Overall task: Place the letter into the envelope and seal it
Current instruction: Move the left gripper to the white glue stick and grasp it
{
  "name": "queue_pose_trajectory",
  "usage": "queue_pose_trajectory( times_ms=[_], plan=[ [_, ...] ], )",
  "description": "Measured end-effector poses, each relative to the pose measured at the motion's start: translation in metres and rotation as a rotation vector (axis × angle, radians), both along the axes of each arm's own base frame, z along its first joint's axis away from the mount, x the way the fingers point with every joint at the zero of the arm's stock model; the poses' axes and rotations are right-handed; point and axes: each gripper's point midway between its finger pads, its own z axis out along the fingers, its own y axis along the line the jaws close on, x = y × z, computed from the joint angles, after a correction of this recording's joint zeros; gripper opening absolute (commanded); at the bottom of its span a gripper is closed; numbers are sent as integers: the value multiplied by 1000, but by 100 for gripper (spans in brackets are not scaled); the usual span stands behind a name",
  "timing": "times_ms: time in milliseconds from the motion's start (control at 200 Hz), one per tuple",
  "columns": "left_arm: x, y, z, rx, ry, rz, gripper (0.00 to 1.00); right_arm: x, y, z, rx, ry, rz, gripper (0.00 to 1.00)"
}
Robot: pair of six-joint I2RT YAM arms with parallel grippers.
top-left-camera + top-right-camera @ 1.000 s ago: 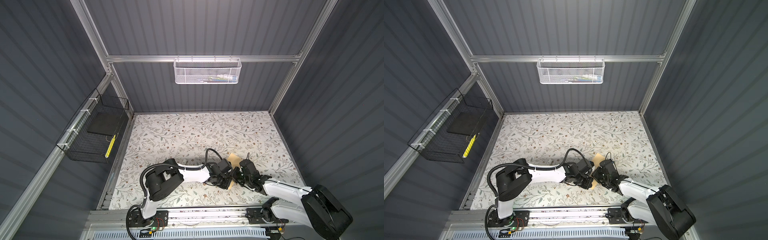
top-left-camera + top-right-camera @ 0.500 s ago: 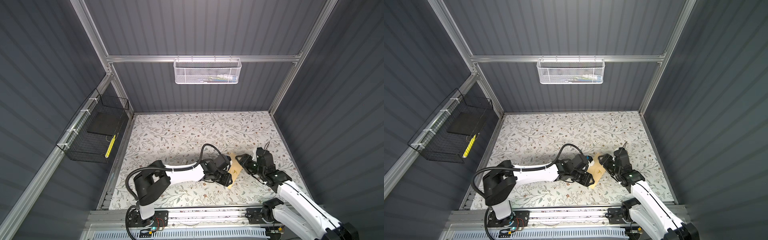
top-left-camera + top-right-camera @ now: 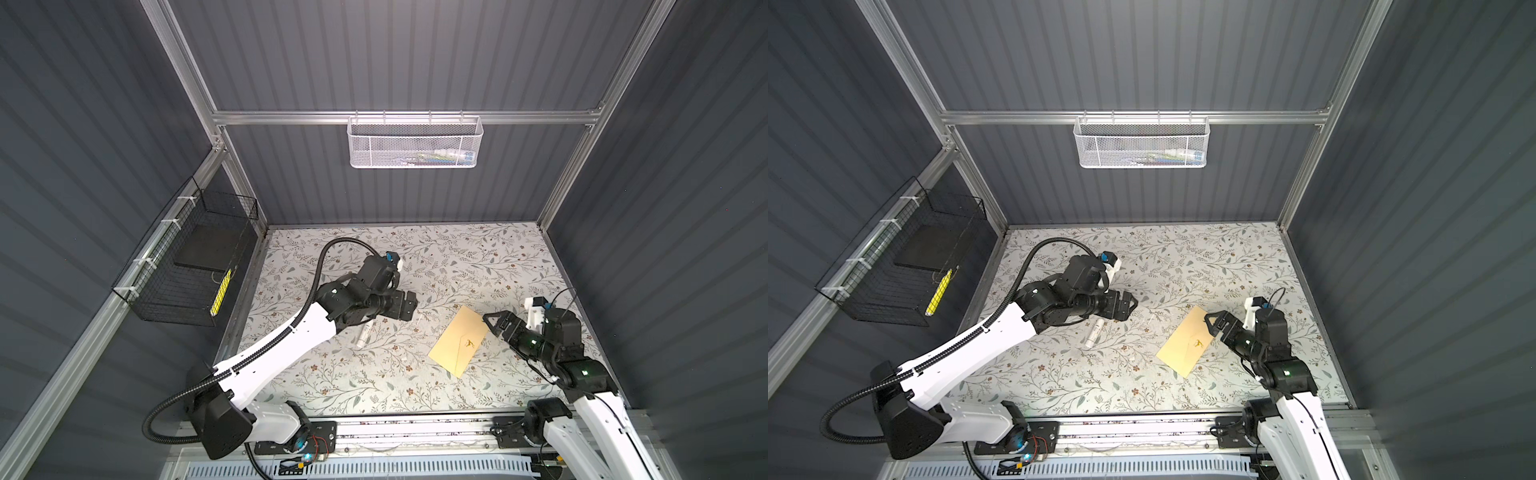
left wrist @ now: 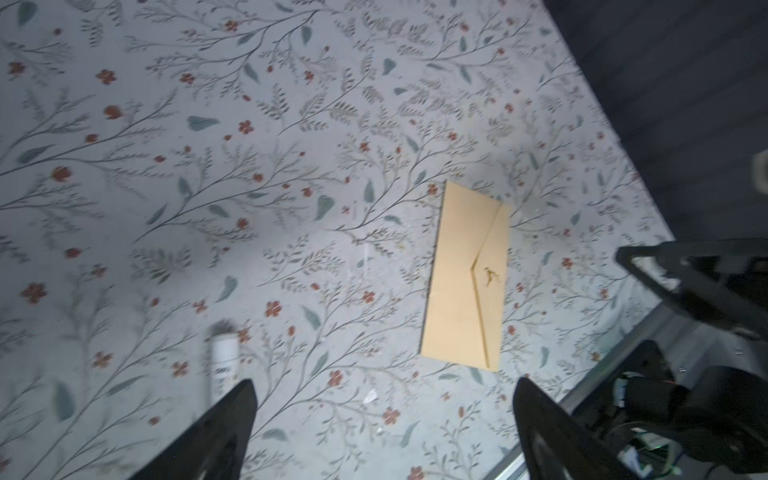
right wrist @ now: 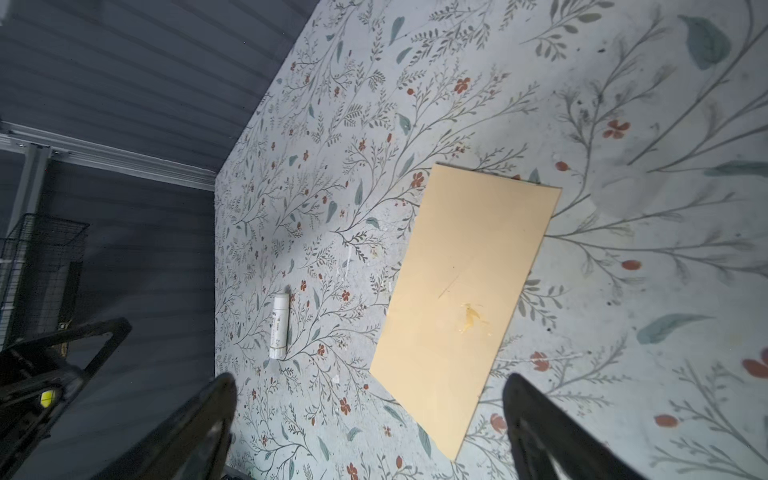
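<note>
The tan envelope [image 3: 459,340] [image 3: 1185,347] lies flat on the floral table, its flap folded down and a small gold mark at the flap's tip [image 4: 490,276]. Nothing touches it. The letter is not in view. My left gripper [image 3: 409,306] [image 3: 1126,309] hovers to the envelope's left, open and empty; in the left wrist view its fingers [image 4: 382,386] stand wide apart short of the envelope [image 4: 465,278]. My right gripper [image 3: 492,321] [image 3: 1213,323] is open and empty beside the envelope's right edge, above the envelope's near corner in the right wrist view [image 5: 370,382].
A small white cylindrical stick [image 3: 365,336] [image 5: 279,326] lies on the table under the left arm. A white mesh basket [image 3: 415,143] hangs on the back wall and a black wire basket [image 3: 191,266] on the left wall. A metal rail [image 3: 415,428] runs along the front.
Both grippers were shut close together over the envelope. They have opened and drawn apart, the left arm to the left and the right arm to the right, and the envelope lies free.
</note>
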Motion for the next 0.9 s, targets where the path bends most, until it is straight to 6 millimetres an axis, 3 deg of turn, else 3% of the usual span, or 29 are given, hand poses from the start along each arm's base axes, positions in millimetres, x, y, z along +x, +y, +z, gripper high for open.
queue_pose_trajectory(
  times_ms=[140, 245, 495, 730, 901],
  plan=[
    [1, 51, -46, 181, 133, 55, 94, -5, 6, 11, 12, -64, 45, 99],
    [2, 72, -81, 286, 243, 69, 90, -6, 10, 12, 14, -70, 77, 99],
    [-7, 81, -145, 413, 433, 31, 79, -7, 16, 8, 19, -49, 124, 99],
    [-4, 82, -174, 458, 496, 24, 72, -6, 20, 11, 36, -70, 142, 99],
    [2, 84, -192, 490, 515, 29, 66, -9, 23, 1, 49, -51, 151, 99]
  ],
)
